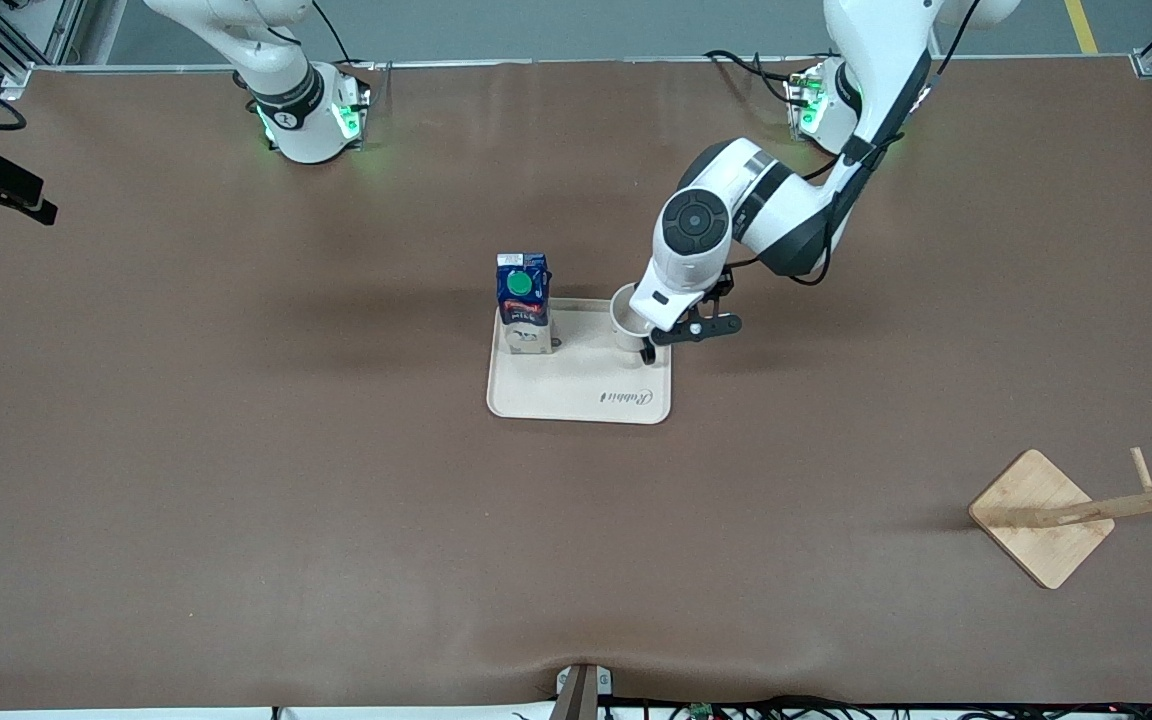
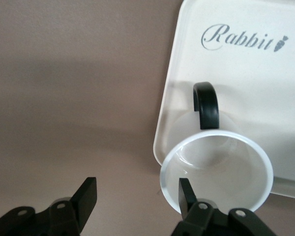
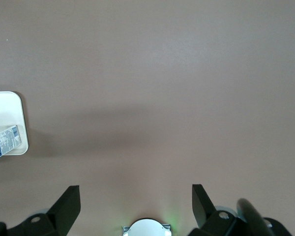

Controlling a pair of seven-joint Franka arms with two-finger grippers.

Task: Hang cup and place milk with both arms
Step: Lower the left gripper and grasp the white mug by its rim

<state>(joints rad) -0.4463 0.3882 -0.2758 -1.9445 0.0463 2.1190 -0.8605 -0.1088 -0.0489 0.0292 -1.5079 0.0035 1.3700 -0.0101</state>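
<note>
The white cup point(image 1: 624, 312) stands upright on the cream tray point(image 1: 586, 395), at the corner toward the left arm's end. Its black handle point(image 2: 206, 105) points across the tray point(image 2: 246, 73). My left gripper point(image 2: 137, 189) is down at the cup point(image 2: 221, 172), open, with one finger point(image 2: 186, 194) inside the rim and the other over the bare table, so the cup's wall lies between the jaws. In the front view this left gripper point(image 1: 650, 342) is partly hidden by its wrist. The milk point(image 1: 523, 305) stands upright on the tray's corner toward the right arm's end. My right gripper point(image 3: 135, 196) waits high and open, holding nothing, with the milk point(image 3: 5, 141) in its view.
A wooden rack on a square base point(image 1: 1041, 515), with pegs on its post, stands near the front camera at the left arm's end of the table. The tray bears the word "Rabbit" point(image 2: 238, 39). Brown table surface surrounds the tray.
</note>
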